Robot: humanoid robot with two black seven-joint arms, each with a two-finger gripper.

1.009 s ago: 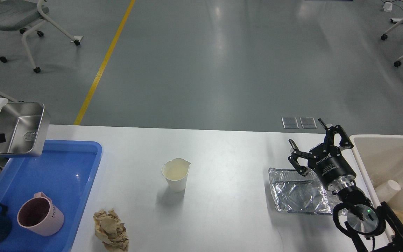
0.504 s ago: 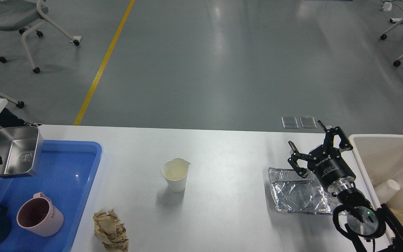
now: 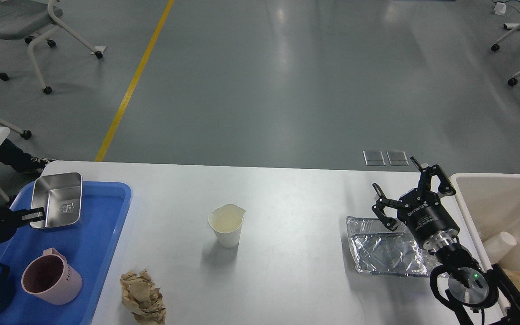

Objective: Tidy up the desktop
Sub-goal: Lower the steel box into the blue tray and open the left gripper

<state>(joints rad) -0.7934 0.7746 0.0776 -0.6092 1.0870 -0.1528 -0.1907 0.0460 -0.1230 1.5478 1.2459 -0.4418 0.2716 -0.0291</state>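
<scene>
Paper cup (image 3: 226, 230) alone interrupts the desktop's (image 3: 296, 194) open middle.

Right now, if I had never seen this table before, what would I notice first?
Probably the bright blue tray at the left end of the white desktop, where the left gripper holds a shiny metal box over it near a pink mug. Next, the white paper cup standing alone mid-table, then the crinkly foil tray at the right beneath the open right gripper.
</scene>
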